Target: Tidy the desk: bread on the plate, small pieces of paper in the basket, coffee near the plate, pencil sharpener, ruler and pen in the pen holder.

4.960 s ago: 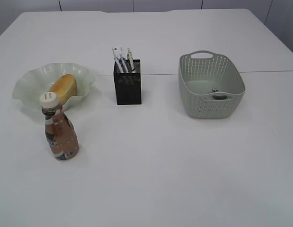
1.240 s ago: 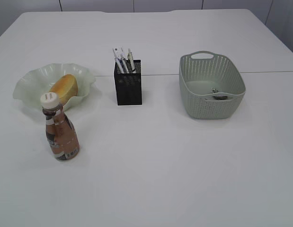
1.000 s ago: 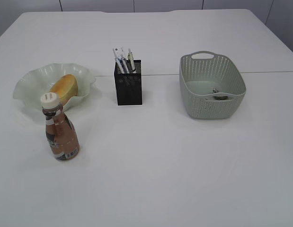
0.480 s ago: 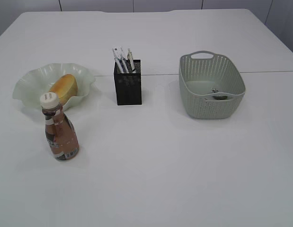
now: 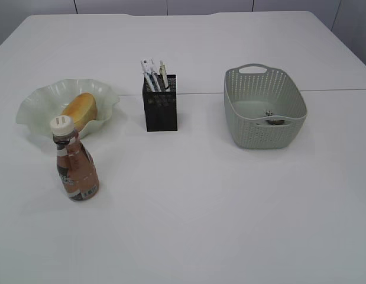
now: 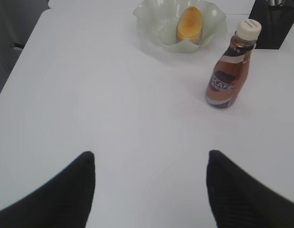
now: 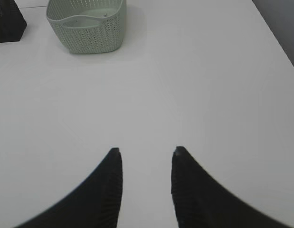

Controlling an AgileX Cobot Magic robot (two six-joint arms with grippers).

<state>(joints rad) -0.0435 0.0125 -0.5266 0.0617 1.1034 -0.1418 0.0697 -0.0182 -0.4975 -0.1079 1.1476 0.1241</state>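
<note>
No visible change since earlier.

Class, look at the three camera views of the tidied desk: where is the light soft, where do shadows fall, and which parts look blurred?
Exterior view: soft, even light; faint shadows under the basket and coffee bottle. Left wrist view: the left gripper fingertips are dark and blurred, the bottle label sharp enough to read partly. Right wrist view: the right gripper is out of focus, and the white table is nearly featureless.

The exterior view looks down at a slant across the surface [image 5: 230, 225], while both wrist views look forward low over it, sharing the pen holder [image 5: 159, 110].
</note>
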